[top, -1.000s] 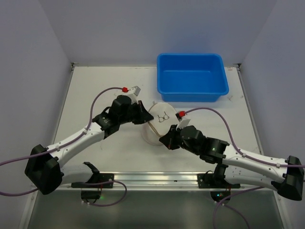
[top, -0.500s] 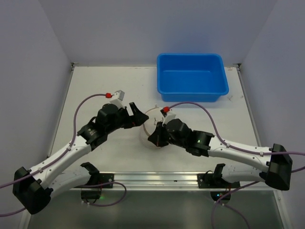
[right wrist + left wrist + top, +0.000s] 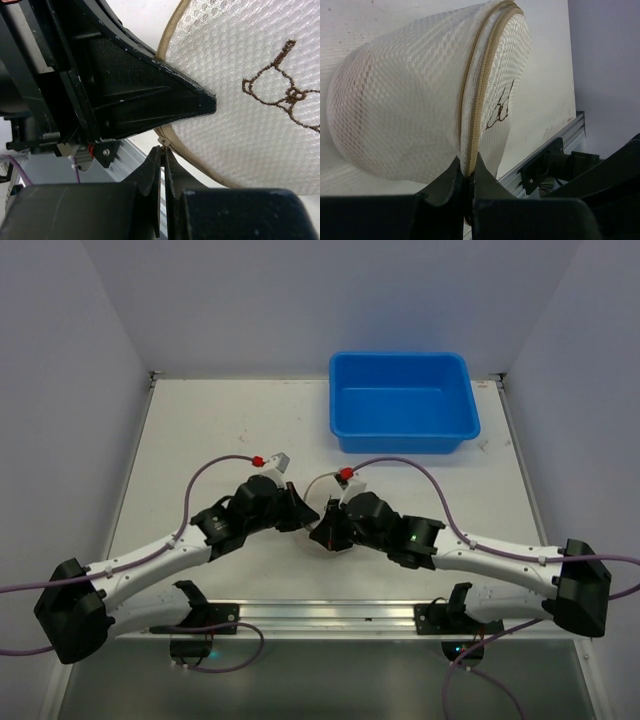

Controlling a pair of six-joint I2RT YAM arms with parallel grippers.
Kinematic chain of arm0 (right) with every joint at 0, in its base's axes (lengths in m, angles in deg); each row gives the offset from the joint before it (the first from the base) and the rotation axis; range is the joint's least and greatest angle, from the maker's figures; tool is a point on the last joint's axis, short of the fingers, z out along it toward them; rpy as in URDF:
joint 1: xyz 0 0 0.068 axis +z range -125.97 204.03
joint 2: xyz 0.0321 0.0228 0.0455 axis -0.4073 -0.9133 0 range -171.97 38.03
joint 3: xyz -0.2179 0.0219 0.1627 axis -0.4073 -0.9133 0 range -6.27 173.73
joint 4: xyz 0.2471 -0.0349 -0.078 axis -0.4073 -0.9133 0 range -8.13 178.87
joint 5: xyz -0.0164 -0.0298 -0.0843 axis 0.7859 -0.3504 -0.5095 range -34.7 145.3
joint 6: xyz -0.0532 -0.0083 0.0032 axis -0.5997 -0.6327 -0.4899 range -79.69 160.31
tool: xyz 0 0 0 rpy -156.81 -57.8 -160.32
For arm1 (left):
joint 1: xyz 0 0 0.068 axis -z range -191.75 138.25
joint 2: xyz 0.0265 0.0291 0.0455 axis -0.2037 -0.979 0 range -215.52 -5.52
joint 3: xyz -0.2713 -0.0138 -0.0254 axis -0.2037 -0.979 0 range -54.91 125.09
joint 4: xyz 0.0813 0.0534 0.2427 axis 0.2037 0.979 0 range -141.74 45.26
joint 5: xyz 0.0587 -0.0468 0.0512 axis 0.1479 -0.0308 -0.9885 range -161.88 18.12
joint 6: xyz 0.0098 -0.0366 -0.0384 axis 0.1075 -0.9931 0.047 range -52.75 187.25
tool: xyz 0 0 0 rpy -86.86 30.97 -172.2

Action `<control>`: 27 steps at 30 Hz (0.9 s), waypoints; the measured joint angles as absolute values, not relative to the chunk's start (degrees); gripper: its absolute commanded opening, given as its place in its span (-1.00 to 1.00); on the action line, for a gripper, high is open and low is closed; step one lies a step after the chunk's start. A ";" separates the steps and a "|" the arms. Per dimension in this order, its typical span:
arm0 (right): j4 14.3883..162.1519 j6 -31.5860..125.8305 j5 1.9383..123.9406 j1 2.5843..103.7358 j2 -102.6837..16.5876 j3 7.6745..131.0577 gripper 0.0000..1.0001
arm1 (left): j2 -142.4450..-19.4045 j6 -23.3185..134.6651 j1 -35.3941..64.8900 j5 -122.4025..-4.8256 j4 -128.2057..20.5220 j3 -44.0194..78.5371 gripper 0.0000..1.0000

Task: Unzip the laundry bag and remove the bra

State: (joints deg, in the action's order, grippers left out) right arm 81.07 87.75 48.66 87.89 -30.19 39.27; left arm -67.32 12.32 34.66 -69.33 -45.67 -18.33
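Observation:
The laundry bag (image 3: 405,110), a white mesh drum, lies tilted on its side, with its tan zipper band (image 3: 475,115) and the stitched bra outline (image 3: 500,107) facing the right arm. My left gripper (image 3: 467,167) is shut on the zipper band at the rim's lower edge. The right gripper (image 3: 162,152) is shut on the small zipper pull (image 3: 163,142), just under the bag (image 3: 250,100). A left finger (image 3: 150,100) presses the rim beside it. In the top view both grippers (image 3: 305,520) (image 3: 325,535) cover most of the bag (image 3: 320,490). The bra is hidden inside.
A big blue plastic tub (image 3: 403,400) stands at the back right of the white table. A metal rail (image 3: 320,615) runs along the near edge, in front of the bag. Grey walls close in the left, right and back sides.
The left gripper let go, drew back open, then came in again and shut on the zipper band. The right arm swung left along the bag's front and has stayed shut.

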 measured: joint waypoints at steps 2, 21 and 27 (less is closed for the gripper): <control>82.25 87.97 48.62 87.89 -28.18 37.15 -1.00 | -67.30 12.32 34.90 -69.33 -45.69 -18.33 -1.00; 82.43 88.14 42.74 86.97 -17.21 29.04 -1.00 | -82.18 21.63 26.88 -58.66 -43.36 -3.64 -0.45; 82.12 88.01 44.42 87.80 -20.64 32.65 -1.00 | -81.61 24.97 24.61 -64.52 -42.85 0.66 0.93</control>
State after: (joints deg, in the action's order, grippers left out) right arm 82.12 88.01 44.42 87.80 -20.64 32.65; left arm -81.61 24.97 24.61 -64.52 -42.85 0.66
